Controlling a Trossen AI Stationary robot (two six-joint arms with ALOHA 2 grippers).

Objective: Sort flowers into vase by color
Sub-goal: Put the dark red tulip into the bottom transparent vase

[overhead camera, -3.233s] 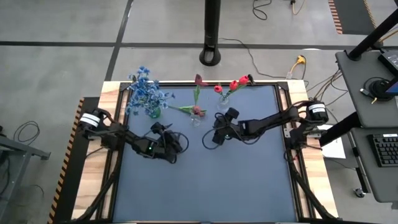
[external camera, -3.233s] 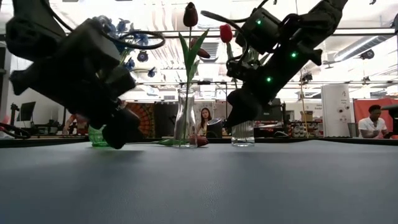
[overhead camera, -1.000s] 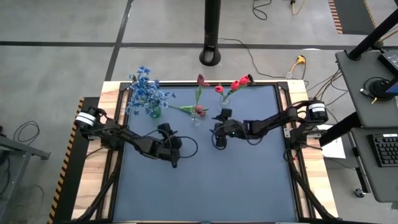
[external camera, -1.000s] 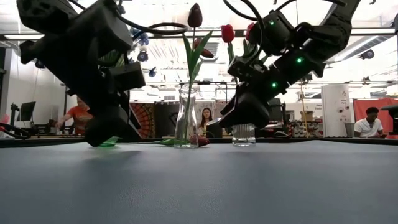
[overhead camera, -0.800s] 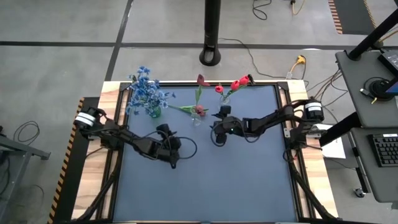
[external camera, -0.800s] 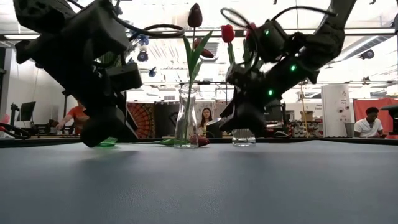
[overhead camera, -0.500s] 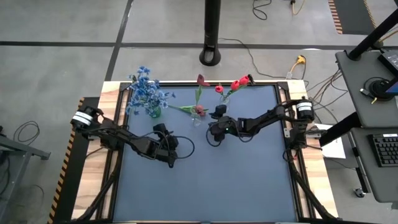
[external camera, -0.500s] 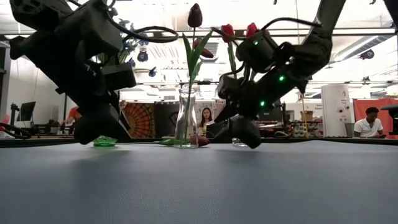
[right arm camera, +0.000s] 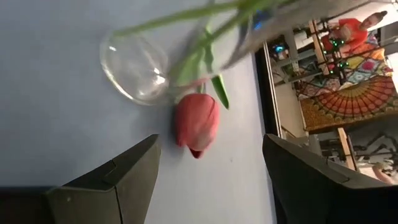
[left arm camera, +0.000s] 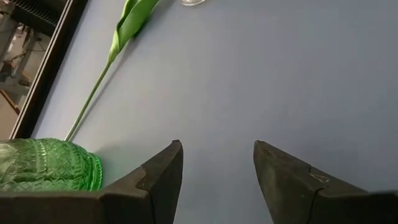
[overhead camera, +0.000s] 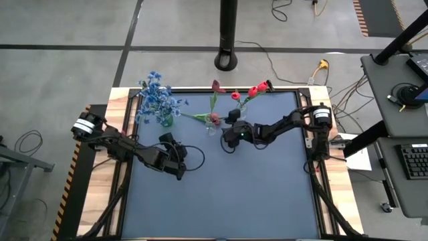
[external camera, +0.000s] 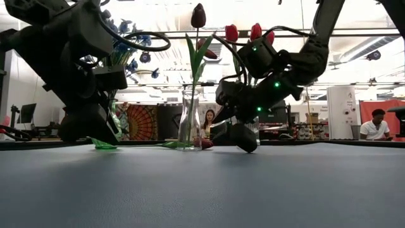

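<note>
red tulip [right arm camera: 196, 124] flat, bud toward right hand

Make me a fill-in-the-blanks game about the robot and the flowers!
1. The blue flowers stand in a vase made of ______ glass.
2. One red tulip lies on the ______, beside the clear vase.
3. The right hand has its fingers ______, with that tulip just ahead of them.
4. The left hand holds ______.

Missing words: green; table; open; nothing
</note>
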